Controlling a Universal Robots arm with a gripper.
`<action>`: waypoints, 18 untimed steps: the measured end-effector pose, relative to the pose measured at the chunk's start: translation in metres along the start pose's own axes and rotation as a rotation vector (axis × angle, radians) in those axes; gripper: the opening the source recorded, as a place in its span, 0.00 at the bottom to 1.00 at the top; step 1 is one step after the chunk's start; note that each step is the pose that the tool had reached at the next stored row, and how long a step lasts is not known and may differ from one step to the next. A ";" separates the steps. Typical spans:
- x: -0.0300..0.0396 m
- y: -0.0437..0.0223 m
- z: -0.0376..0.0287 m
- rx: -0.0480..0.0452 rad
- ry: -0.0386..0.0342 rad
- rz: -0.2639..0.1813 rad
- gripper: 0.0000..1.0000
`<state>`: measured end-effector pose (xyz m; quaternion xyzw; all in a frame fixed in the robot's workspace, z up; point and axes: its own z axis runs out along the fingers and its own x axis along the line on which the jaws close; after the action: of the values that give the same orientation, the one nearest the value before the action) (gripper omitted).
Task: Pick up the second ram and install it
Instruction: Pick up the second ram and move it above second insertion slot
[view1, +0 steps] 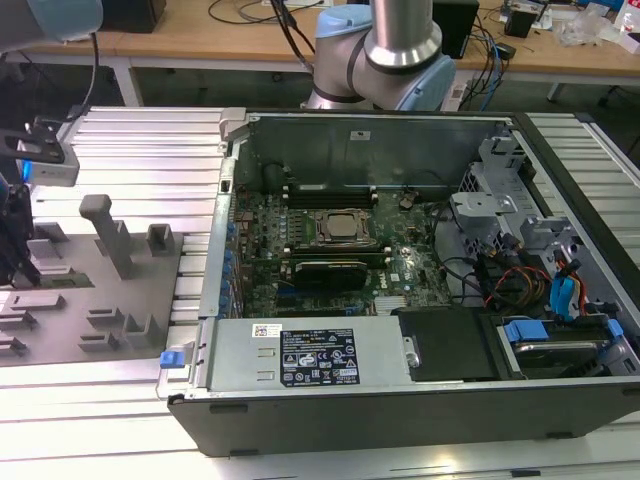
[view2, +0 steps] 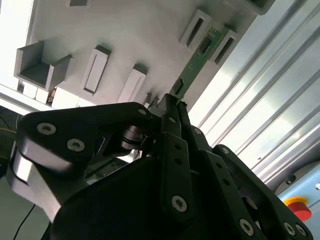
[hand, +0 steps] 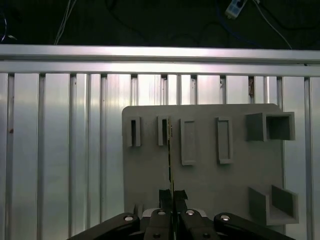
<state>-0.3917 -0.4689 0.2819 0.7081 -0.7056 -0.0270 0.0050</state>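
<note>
So the second ram (view2: 197, 57) is a thin, narrow green circuit-board stick with small dark chips. The black two-finger gripper (view2: 172, 102) is clamped tight on one end of it. The stick runs between two raised slot blocks on the flat grey plastic holder plate (view2: 140, 30); can't tell if it's touching. In the exterior view, the plate lies on a ribbed silver aluminium table (view1: 150, 150), at 9 o'clock from the open black computer case (view1: 400, 410). A cluttered wooden bench (view1: 250, 40) sits at 12 o'clock.
</note>
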 end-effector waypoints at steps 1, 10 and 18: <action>-0.0001 0.0001 -0.0024 0.0000 0.0000 0.000 0.13; -0.0006 0.0008 -0.0196 0.0000 0.0000 0.000 0.13; -0.0010 0.0013 -0.0304 0.0000 0.0000 0.000 0.13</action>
<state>-0.3916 -0.4688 0.3124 0.7081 -0.7056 -0.0270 0.0050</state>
